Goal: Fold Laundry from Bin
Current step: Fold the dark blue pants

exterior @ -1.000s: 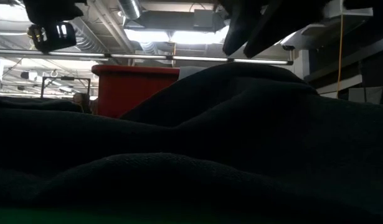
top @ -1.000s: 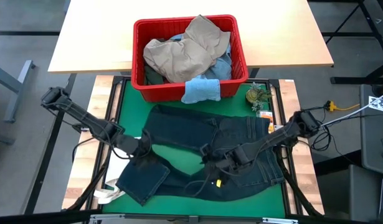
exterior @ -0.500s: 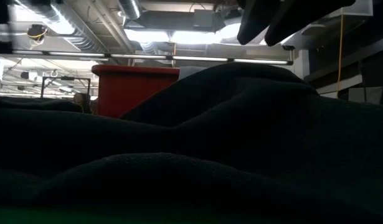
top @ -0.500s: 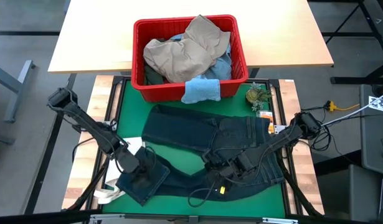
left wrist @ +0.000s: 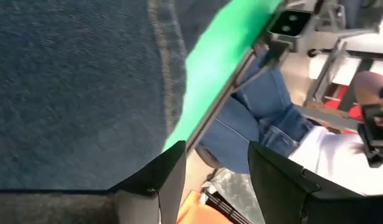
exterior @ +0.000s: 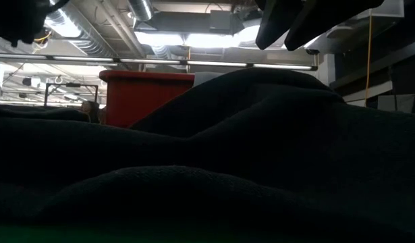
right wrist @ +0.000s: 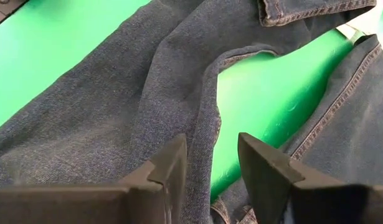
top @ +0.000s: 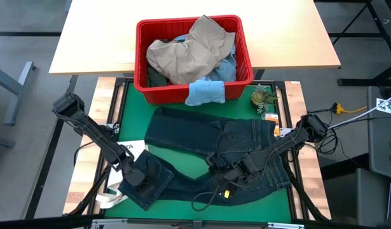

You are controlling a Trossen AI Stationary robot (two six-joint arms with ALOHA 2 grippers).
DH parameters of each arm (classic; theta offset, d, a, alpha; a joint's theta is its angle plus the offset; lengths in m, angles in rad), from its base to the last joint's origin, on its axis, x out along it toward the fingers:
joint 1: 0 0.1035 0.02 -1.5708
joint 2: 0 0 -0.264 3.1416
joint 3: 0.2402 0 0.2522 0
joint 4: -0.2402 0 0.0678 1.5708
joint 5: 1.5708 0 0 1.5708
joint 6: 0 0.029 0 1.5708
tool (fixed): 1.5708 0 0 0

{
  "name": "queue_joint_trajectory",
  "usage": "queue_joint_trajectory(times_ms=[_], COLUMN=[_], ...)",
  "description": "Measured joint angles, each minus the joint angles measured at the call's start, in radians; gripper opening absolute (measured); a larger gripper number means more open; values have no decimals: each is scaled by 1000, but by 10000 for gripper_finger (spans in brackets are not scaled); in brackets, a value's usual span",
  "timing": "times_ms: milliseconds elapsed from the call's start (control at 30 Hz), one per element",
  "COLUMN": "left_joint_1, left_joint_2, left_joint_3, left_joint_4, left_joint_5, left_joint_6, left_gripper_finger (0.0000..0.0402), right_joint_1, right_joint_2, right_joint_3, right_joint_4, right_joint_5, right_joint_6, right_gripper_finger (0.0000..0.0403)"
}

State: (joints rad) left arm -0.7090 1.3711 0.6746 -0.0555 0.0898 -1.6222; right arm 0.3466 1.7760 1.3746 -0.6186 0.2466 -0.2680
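Dark navy jeans [top: 233, 143] lie spread on the green mat [top: 135, 105], one leg end folded at the near left [top: 147, 184]. My left gripper [top: 135, 175] [left wrist: 216, 155] hovers open over that leg end by the mat's near left edge, with nothing between its fingers. My right gripper [top: 222, 170] [right wrist: 210, 146] stands open above the jeans' crotch seam [right wrist: 210, 106]. The red bin [top: 141, 57] at the far side holds khaki trousers [top: 189, 54] and other garments. A small light blue cloth [top: 205, 92] hangs over its near rim.
A white tote bag [top: 128, 151] lies partly under the jeans at the left, its handle [top: 109, 200] at the near edge. A small green object [top: 263, 97] sits at the mat's far right corner. A person in blue jeans [left wrist: 266, 118] stands beyond the table edge.
My left gripper has gone down and toward the table's near edge, turning as it went, and now hangs over the folded leg end. More of the white tote bag shows behind it. My right gripper has shifted slightly and risen a little.
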Motion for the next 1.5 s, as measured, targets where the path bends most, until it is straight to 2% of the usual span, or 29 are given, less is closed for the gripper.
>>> queue_joint_trajectory(times_ms=[100,267,433,600,667,867,1100,1500], left_joint_1=[0,-15,-36,-38,-38,-38,-38,-38], left_joint_2=[17,17,17,17,17,16,16,16], left_joint_3=[0,0,0,0,0,0,0,0], left_joint_4=[3,7,6,7,7,6,9,12], left_joint_5=[39,149,139,103,103,95,84,4], left_joint_6=[-27,-99,-104,-99,-99,-97,-96,-69], left_gripper_finger=[166,166,165,165,165,165,165,165], right_joint_1=[0,1,1,0,-4,-49,-104,-107], right_joint_2=[0,6,69,174,218,362,467,491], right_joint_3=[0,-34,-36,-31,-10,120,291,302], right_joint_4=[10,211,471,699,739,737,522,490], right_joint_5=[0,-5,-21,-21,-4,30,23,98], right_joint_6=[0,1,-22,-180,-243,-314,-369,-499], right_gripper_finger=[145,145,145,145,145,145,145,145])
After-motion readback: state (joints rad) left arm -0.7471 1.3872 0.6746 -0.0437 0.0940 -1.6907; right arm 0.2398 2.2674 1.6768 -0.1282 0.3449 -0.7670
